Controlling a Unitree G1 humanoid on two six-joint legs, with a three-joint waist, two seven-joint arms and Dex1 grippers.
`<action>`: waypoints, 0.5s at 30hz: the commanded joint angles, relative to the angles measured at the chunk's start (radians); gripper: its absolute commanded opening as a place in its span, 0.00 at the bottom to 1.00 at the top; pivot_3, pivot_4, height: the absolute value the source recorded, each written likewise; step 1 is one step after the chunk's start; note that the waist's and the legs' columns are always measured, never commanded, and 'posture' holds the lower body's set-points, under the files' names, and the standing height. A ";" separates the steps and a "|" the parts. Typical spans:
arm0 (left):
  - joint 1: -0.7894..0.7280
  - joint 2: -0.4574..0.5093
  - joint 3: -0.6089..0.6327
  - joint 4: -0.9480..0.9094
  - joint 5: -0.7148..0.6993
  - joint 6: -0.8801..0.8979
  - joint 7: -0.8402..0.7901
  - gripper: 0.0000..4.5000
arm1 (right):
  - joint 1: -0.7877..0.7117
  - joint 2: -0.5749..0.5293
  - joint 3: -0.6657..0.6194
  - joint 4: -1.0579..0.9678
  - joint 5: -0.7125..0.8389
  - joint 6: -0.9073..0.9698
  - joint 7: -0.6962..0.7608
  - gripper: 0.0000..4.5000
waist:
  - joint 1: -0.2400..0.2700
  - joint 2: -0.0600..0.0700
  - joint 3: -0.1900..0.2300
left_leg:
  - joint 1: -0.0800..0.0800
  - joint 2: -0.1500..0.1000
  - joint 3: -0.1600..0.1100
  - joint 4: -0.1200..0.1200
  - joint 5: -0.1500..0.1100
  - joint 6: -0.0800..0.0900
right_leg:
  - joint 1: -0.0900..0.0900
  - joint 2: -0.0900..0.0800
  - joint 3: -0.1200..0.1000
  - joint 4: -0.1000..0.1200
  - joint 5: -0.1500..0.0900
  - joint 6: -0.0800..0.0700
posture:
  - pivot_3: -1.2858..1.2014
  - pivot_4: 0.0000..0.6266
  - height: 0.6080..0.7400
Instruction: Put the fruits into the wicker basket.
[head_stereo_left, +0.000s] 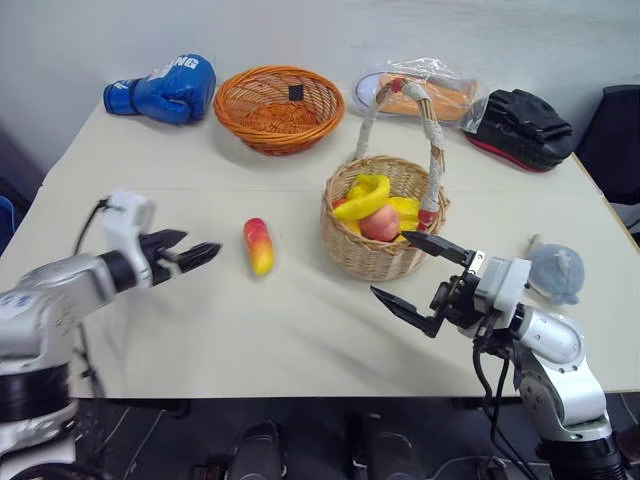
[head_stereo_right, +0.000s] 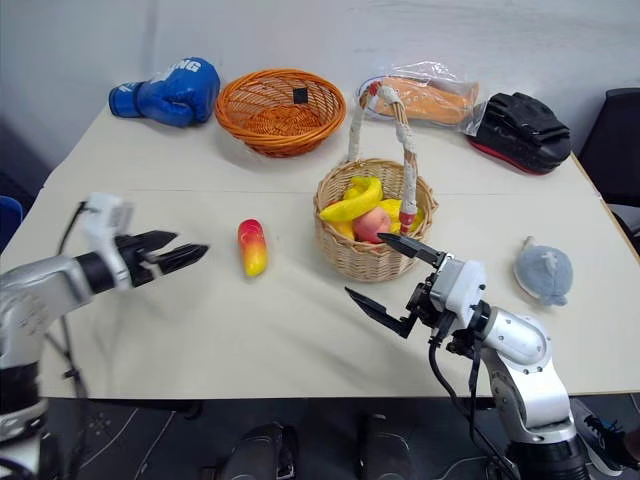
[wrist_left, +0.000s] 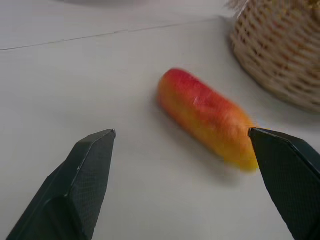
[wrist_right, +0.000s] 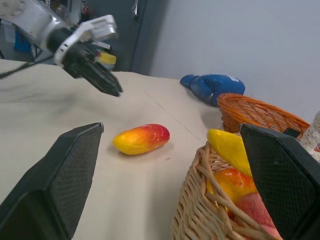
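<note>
Mango (head_stereo_left: 258, 246) lies alone on the table (head_stereo_left: 250, 340), left of the wicker basket (head_stereo_left: 384, 250) already holding banana (head_stereo_left: 366, 197) and peach (head_stereo_left: 379, 223); left wrist view: left gripper (wrist_left: 185, 185) jaws wide, aimed at it, next close in and grasp; right wrist view: right gripper (wrist_right: 170, 170) jaws wide, empty, beside basket.

A pale cream table (head_stereo_left: 200, 340) fills most of the scene, with a thin seam running across it from side to side, and its far edge stands against a plain, evenly lit whitish wall (head_stereo_left: 330, 30). Past the table's far right corner shows part of a dark chair (head_stereo_left: 618, 140). In the right wrist view a dark doorway (wrist_right: 135, 30) opens beside the pale wall.
</note>
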 joint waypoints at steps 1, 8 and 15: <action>-0.072 -0.021 -0.067 0.046 0.031 0.075 0.054 0.99 | 0.005 0.004 -0.006 -0.015 0.005 0.012 -0.021 1.00 | -0.007 0.000 0.000 | 0.000 0.000 0.001 0.000 0.000 0.000 | 0.000 0.001 0.001 0.000 0.000 0.000 | 0.52 0.24 1.00; -0.067 -0.069 -0.183 0.114 0.106 0.059 0.082 0.99 | 0.050 0.027 -0.010 -0.042 -0.016 -0.006 -0.066 1.00 | -0.023 0.000 0.000 | 0.001 0.004 0.001 -0.002 0.001 -0.005 | -0.002 0.009 0.005 0.000 -0.001 -0.001 | 0.52 0.24 1.00; -0.093 -0.100 -0.265 0.157 0.165 -0.025 0.043 0.86 | 0.115 0.037 -0.025 -0.075 -0.029 -0.026 -0.103 1.00 | -0.003 0.000 0.000 | 0.003 0.003 0.002 0.000 0.001 -0.005 | -0.001 0.008 0.008 -0.001 -0.001 -0.001 | 0.52 0.24 1.00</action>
